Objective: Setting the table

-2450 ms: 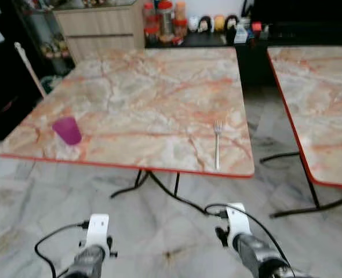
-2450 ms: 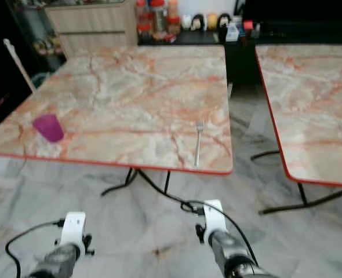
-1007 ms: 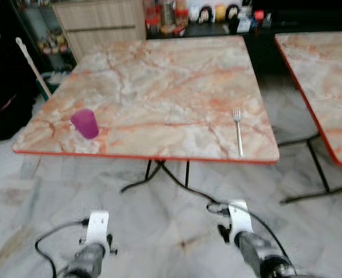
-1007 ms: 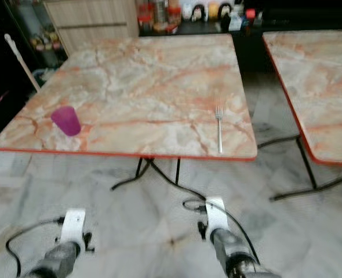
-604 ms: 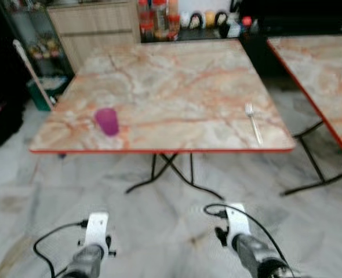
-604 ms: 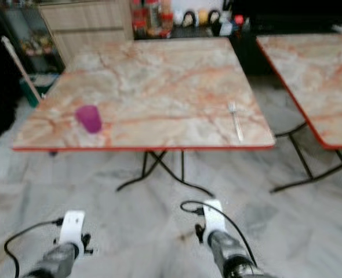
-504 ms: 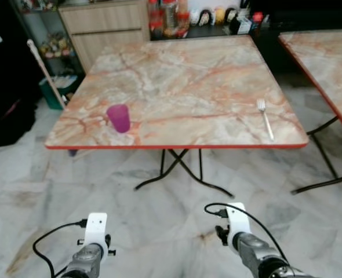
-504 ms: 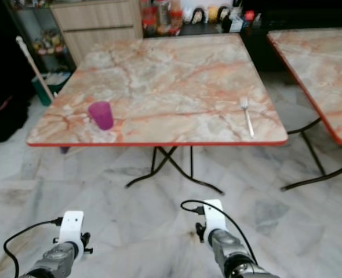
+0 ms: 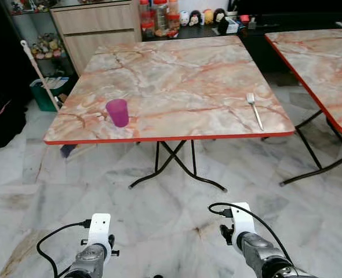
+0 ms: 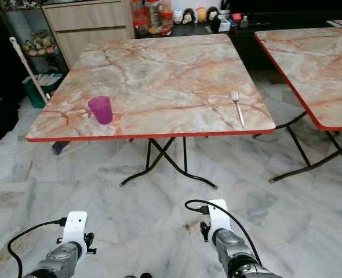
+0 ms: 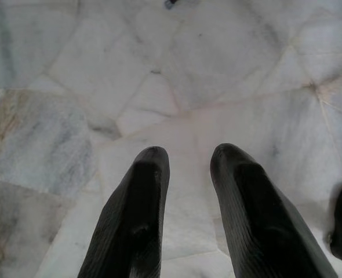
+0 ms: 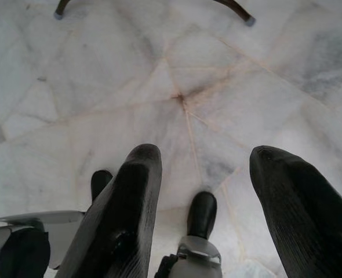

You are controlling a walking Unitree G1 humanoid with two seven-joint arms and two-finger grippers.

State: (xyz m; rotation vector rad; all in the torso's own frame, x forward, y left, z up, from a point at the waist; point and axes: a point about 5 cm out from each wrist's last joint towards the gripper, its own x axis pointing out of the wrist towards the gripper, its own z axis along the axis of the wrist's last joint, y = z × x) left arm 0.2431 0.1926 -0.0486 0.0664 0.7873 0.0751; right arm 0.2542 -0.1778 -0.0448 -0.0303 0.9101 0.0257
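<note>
Purple cup point(image 9: 117, 112) upright near the front left corner of a marble-patterned, red-edged tabletop point(image 9: 177, 75); silver fork point(image 9: 254, 110) flat near the front right corner, tines toward the far edge, well apart from the cup. Beyond the far edge, a wooden drawer cabinet point(image 9: 95, 26), red-lidded jars point(image 9: 157, 13) and small figurines point(image 9: 201, 16) on a dark shelf, any labels too small to read. Left of the table, a pale broom handle point(image 9: 39, 70) leaning beside a green bin point(image 9: 46, 92). At right, a second matching table point(image 9: 324, 55) on black folding legs. Marble floor point(image 9: 159, 214) between robot and table. Left gripper point(image 11: 185, 159) and right gripper point(image 12: 203, 159) hanging low over the floor, both empty, fingers parted, the right pair set wider.
</note>
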